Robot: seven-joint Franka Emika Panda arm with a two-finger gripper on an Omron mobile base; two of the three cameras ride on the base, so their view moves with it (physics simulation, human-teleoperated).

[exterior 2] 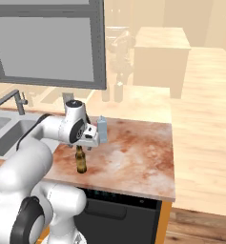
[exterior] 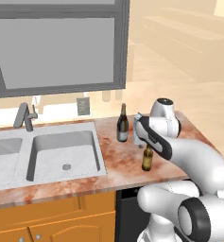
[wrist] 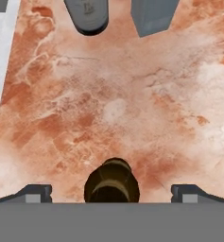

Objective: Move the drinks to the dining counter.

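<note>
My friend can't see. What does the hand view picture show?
Looking straight down, a brown beer bottle stands between the open gripper tips on a reddish marble counter. At the top are the dark wine bottle and blue-grey carton.

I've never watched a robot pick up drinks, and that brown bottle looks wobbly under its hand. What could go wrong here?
The open gripper hangs right above the beer bottle, a finger on each side. Coming down off-centre, a finger might hit the top and tip it over on the marble counter. The wine bottle and carton stand just behind, so the arm could knock them when it lifts or swings.
</note>
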